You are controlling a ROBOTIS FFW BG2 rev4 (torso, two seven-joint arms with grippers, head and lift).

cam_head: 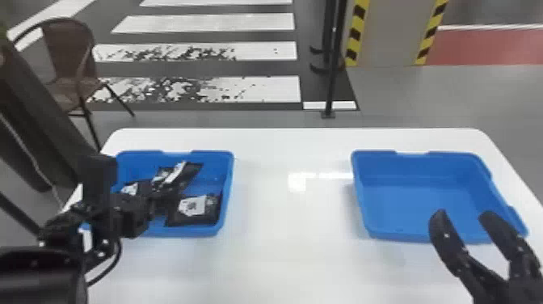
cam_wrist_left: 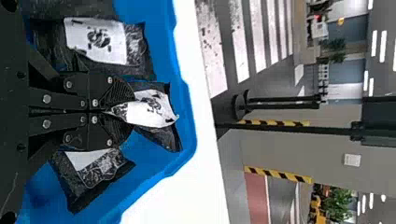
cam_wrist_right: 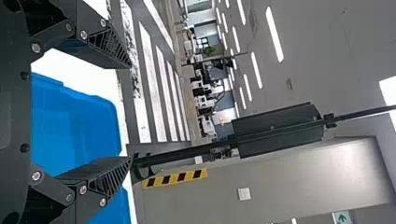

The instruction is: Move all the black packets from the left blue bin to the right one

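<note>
My left gripper (cam_head: 159, 194) is low over the left blue bin (cam_head: 227, 190), shut on a black packet (cam_head: 184, 176) that is tilted, its white label showing. In the left wrist view the fingers of the left gripper (cam_wrist_left: 114, 111) pinch one end of this black packet (cam_wrist_left: 152, 109). Other packets lie in the bin, among them one at the near right (cam_head: 194, 208) and another at the left (cam_head: 131, 188). The right gripper (cam_head: 464, 216) stands open over the near side of the right blue bin (cam_head: 424, 194); the right wrist view shows the gripper (cam_wrist_right: 130, 112) with nothing between its fingers.
Both bins stand on a white table (cam_head: 287, 250), with a wide stretch of tabletop between them. Beyond the table are a brown chair (cam_head: 68, 81) at the left and a black pole (cam_head: 333, 72) near the middle.
</note>
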